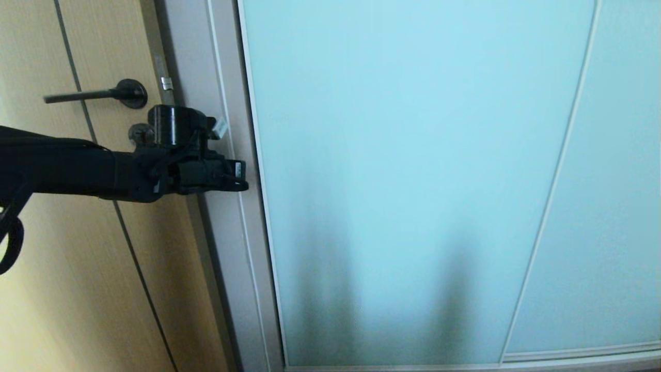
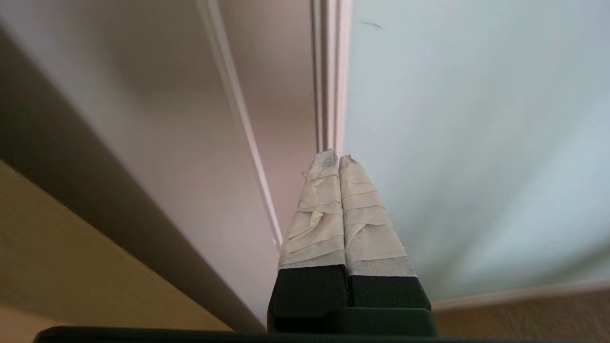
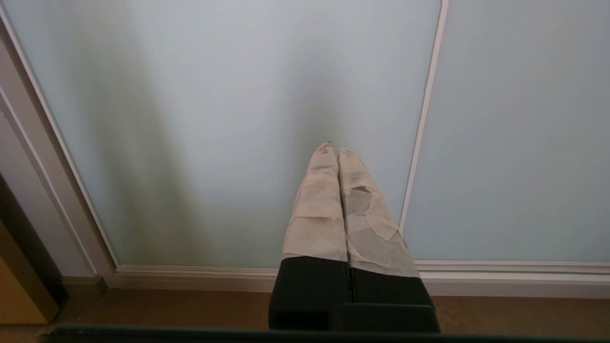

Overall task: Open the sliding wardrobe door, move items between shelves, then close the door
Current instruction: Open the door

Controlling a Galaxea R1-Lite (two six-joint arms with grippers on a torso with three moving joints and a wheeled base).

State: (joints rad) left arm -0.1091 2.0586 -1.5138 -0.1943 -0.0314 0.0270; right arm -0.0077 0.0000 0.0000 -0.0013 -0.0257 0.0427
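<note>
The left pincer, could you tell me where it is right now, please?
In the head view the left pincer is at the left, shut, level beside the sliding wardrobe door, by its left frame edge, below the black lever handle.

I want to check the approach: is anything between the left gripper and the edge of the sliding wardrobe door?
Nothing visible. The left gripper, fingers shut, points at the left edge of the sliding wardrobe door, beside the pale frame. Contact cannot be told.
</note>
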